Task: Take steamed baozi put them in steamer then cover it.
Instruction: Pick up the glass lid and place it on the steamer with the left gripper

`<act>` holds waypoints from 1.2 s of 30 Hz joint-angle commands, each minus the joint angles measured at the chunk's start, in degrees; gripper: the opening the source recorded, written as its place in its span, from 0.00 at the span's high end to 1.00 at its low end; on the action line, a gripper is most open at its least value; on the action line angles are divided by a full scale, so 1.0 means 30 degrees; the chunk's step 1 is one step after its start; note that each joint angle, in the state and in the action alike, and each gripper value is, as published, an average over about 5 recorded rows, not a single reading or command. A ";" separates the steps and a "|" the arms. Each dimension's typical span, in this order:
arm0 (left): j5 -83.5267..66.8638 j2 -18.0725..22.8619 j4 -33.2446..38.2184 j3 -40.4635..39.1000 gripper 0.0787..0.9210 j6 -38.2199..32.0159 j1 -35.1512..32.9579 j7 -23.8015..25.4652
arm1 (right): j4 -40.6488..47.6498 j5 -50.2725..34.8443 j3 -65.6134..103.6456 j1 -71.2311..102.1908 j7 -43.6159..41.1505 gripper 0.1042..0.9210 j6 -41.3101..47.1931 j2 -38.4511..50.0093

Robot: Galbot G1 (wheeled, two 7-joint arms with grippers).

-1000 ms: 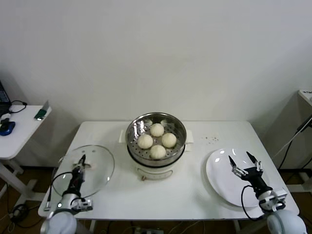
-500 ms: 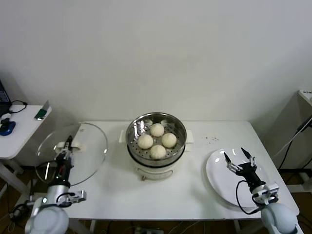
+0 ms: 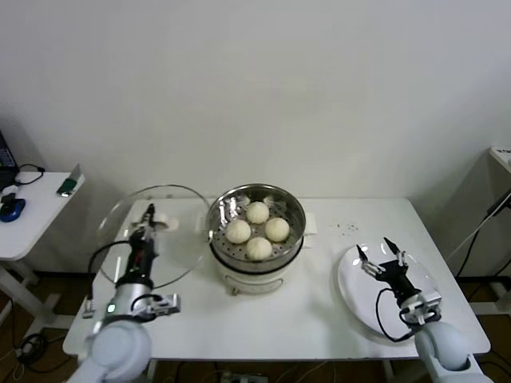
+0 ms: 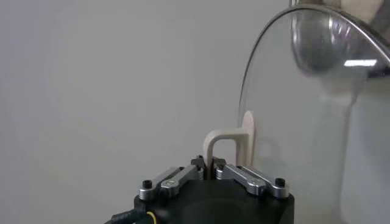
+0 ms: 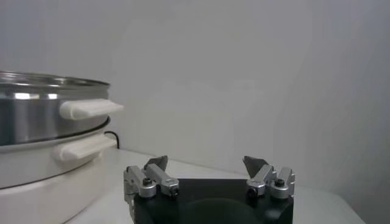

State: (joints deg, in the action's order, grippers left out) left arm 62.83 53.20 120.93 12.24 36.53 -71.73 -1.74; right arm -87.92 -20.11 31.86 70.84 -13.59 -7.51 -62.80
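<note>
Left jaws: pressed together on the white handle (image 4: 234, 141) of the glass lid (image 3: 152, 235); we read this as a firm pinch by the left gripper (image 3: 144, 225).
Lid position: since a second ago it has risen off the table (image 3: 263, 307) and travelled toward the steamer (image 3: 256, 236); now airborne, tilted, its edge just beside the steamer's left rim.
Right jaws: spread wide, empty; right gripper (image 3: 381, 257) hangs over the white plate (image 3: 355, 299), well right of the steamer.
Steamed baozi (image 3: 257, 230): all four sit inside the steamer.
Meaning: we judge loading complete; only covering remains.
Next: centre and level the lid over the steamer, then lower.
</note>
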 commanded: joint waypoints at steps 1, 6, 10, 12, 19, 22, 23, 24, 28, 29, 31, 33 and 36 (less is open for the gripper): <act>0.2839 0.2637 -0.1599 -0.7388 0.92 0.2825 0.7049 0.5289 | 0.0866 0.0313 -0.0313 -0.0700 -0.0044 0.12 -0.0096 -0.0163; 0.3581 0.4641 -0.3408 -0.8015 0.92 0.2825 0.8247 0.5838 | 0.0988 0.0433 -0.0168 -0.0688 -0.0032 0.12 -0.0131 -0.0192; 0.3948 0.6088 -0.4551 -0.7868 0.92 0.2825 0.8628 0.5873 | 0.1130 0.0534 0.0062 -0.0590 -0.0042 0.12 -0.0201 -0.0205; 0.4160 0.7057 -0.5154 -0.7640 0.92 0.2825 0.8748 0.5846 | 0.1177 0.0598 0.0174 -0.0546 -0.0047 0.12 -0.0228 -0.0253; 0.4931 0.9397 -0.6575 -0.7662 0.92 0.2825 0.9019 0.5766 | 0.1364 0.0809 0.0317 -0.0464 -0.0120 0.12 -0.0334 -0.0294; 0.5004 0.9745 -0.7035 -0.7936 0.92 0.2825 0.9095 0.5690 | 0.1364 0.0891 0.0429 -0.0362 -0.0163 0.12 -0.0377 -0.0275; 0.5050 0.9863 -0.7184 -0.7968 0.92 0.2825 0.9129 0.5697 | 0.1362 0.0900 0.0485 -0.0317 -0.0176 0.12 -0.0391 -0.0269; 0.5103 0.9987 -0.7331 -0.7968 0.92 0.2825 0.9161 0.5725 | 0.1366 0.0902 0.0539 -0.0277 -0.0188 0.12 -0.0406 -0.0265; 0.5345 1.0352 -0.7880 -0.7933 0.92 0.2825 0.9306 0.5883 | 0.1467 0.0904 0.0726 -0.0194 -0.0256 0.12 -0.0471 -0.0249; 0.5402 1.0396 -0.7986 -0.7951 0.92 0.2825 0.9327 0.5915 | 0.1498 0.0913 0.0752 -0.0195 -0.0277 0.12 -0.0485 -0.0243; 0.5516 1.0447 -0.8160 -0.7985 0.92 0.2825 0.9336 0.5979 | 0.1535 0.0930 0.0765 -0.0215 -0.0310 0.12 -0.0503 -0.0230; 0.5694 1.0449 -0.8290 -0.7979 0.92 0.2825 0.9291 0.6101 | 0.1547 0.0942 0.0769 -0.0239 -0.0340 0.12 -0.0510 -0.0226; 0.5938 1.0304 -0.8417 -0.7951 0.92 0.2813 0.9196 0.6310 | 0.1577 0.0940 0.0767 -0.0274 -0.0377 0.12 -0.0525 -0.0228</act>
State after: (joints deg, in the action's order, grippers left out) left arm 78.54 81.25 99.23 -10.68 42.20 -45.10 15.69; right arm -83.53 -17.44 33.85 70.09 -14.63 -8.99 -63.47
